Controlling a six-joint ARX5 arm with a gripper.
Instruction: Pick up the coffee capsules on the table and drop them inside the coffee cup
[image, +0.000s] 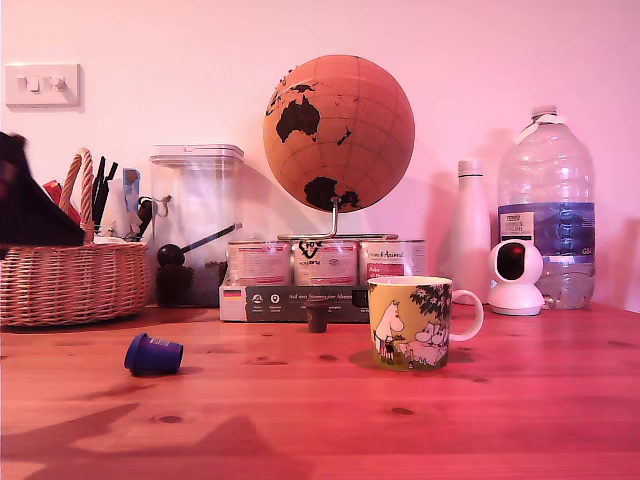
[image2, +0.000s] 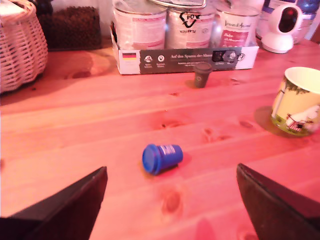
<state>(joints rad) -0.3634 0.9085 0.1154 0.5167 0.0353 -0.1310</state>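
Yellow coffee cup (image: 412, 322) stood on the desk (image: 520, 400), its white inside bare as far as my wrist view showed. Blue capsule (image2: 161, 158) lay tipped mid-desk; brown capsule (image2: 202, 74) stood upright by the tin box (image2: 180, 56). My claw (image2: 170, 200) gaped wide, holding nothing. Only the exterior view showed the pens in the wicker basket (image: 70, 280).

Two coffee capsules: one blue (image: 153, 354) lying on its side, one dark brown (image: 317, 319) standing upright. One yellow mug (image: 410, 322). Three silver tins (image: 324, 262) in one cardboard tray (image: 290, 302). One globe (image: 338, 132), one wicker basket (image: 72, 283), one plastic water bottle (image: 546, 205), one white bottle (image: 469, 230), one white camera (image: 517, 277).
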